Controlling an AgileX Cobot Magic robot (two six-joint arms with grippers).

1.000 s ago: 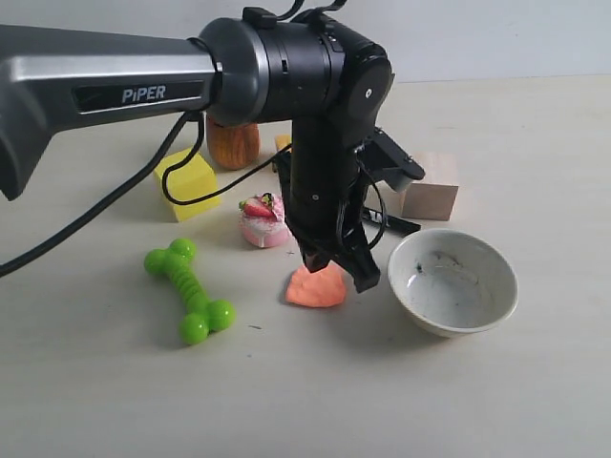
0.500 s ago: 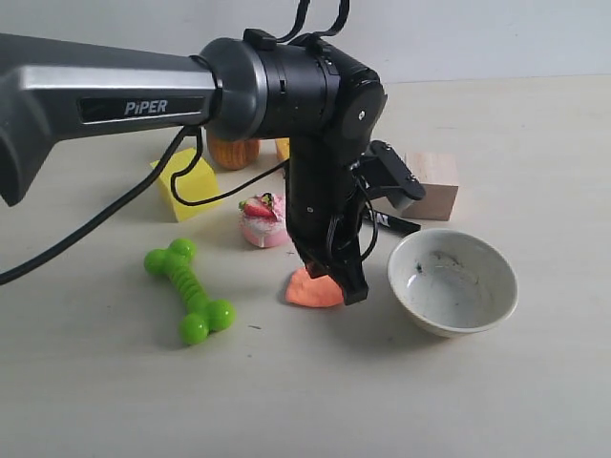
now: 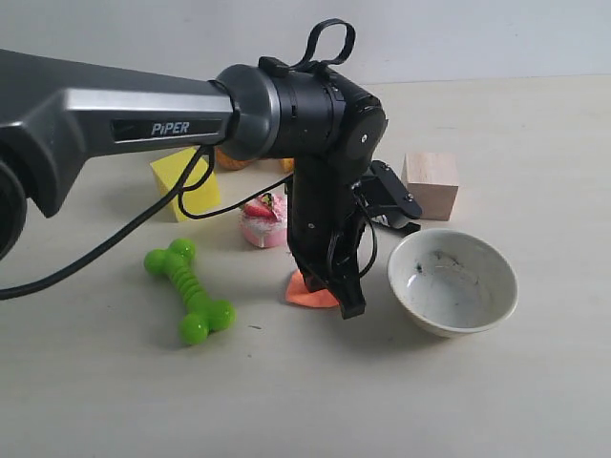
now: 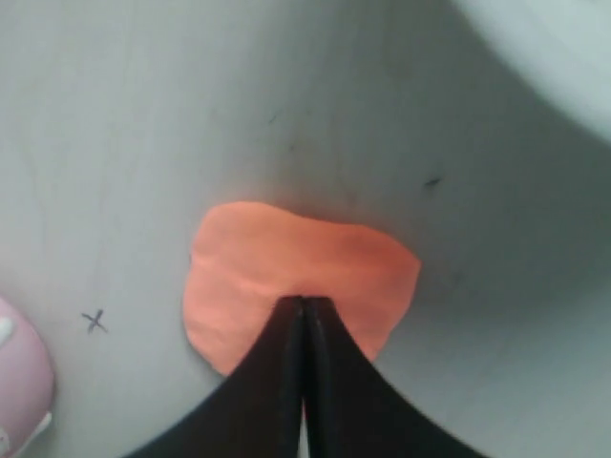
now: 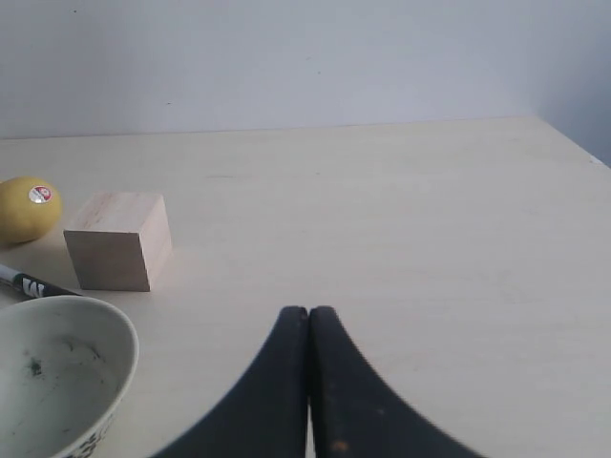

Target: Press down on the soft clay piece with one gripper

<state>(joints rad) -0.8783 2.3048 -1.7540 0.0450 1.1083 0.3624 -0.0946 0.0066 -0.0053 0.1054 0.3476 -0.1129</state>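
Pressing step was on: my left fingers (image 4: 272, 382), clenched empty, tips sat on soft clay piece (image 4: 286, 267) on desk (image 4: 115, 114). Next, I judged: firmer straight-down push, no sliding.

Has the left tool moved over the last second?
Yes. The left tool has come down beside the white bowl, its shut tips now on the soft clay piece.

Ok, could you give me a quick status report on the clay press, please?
Left gripper shut, tips on the clay. Right gripper shut, away from it. Clay lying flat. Bowl near, not touching.
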